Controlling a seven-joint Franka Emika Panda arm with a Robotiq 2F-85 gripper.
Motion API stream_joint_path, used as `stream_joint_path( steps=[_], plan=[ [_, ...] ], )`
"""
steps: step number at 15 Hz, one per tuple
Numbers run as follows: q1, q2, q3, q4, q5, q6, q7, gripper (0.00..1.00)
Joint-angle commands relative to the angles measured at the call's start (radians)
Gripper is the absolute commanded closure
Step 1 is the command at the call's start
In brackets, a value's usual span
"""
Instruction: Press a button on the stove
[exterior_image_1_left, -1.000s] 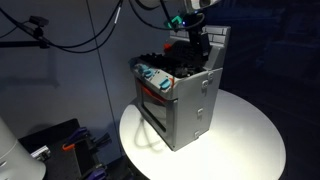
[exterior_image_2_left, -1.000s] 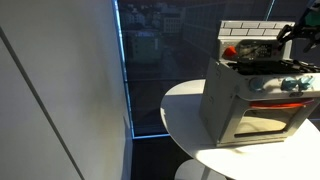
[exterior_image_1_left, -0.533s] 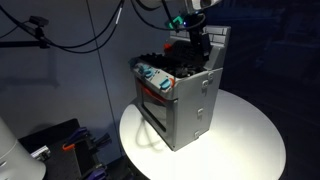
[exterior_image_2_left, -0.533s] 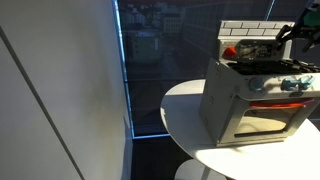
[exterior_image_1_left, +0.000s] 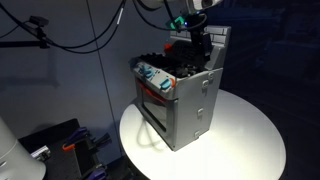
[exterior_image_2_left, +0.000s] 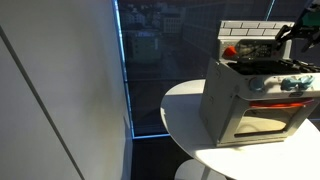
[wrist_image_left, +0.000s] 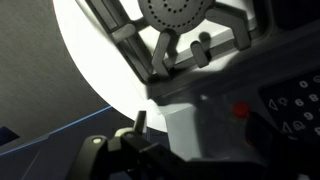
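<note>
The grey toy stove (exterior_image_1_left: 186, 100) stands on a round white table (exterior_image_1_left: 245, 140), with teal knobs on its front edge and a brick-pattern back panel; it shows in both exterior views (exterior_image_2_left: 248, 95). My gripper (exterior_image_1_left: 198, 47) hangs low over the stove top by the back panel, and shows at the right edge of an exterior view (exterior_image_2_left: 291, 36). In the wrist view the gripper (wrist_image_left: 198, 128) is close above the stove's surface, next to a small red button (wrist_image_left: 240, 110) and a round burner (wrist_image_left: 175, 12). The fingers look apart and hold nothing.
The white table (exterior_image_2_left: 185, 115) extends around the stove. Cables and a stand (exterior_image_1_left: 40, 35) hang at the back. A dark window wall (exterior_image_2_left: 150, 60) stands behind the table, and a pale panel (exterior_image_2_left: 60, 90) is near the camera.
</note>
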Motion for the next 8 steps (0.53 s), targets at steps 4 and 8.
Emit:
stream_joint_path(
  steps=[4, 8],
  plan=[
    [0.014, -0.044, -0.014, -0.023, 0.011, -0.032, -0.032, 0.00],
    [0.014, -0.129, -0.005, -0.094, 0.020, -0.068, -0.078, 0.00]
  ],
)
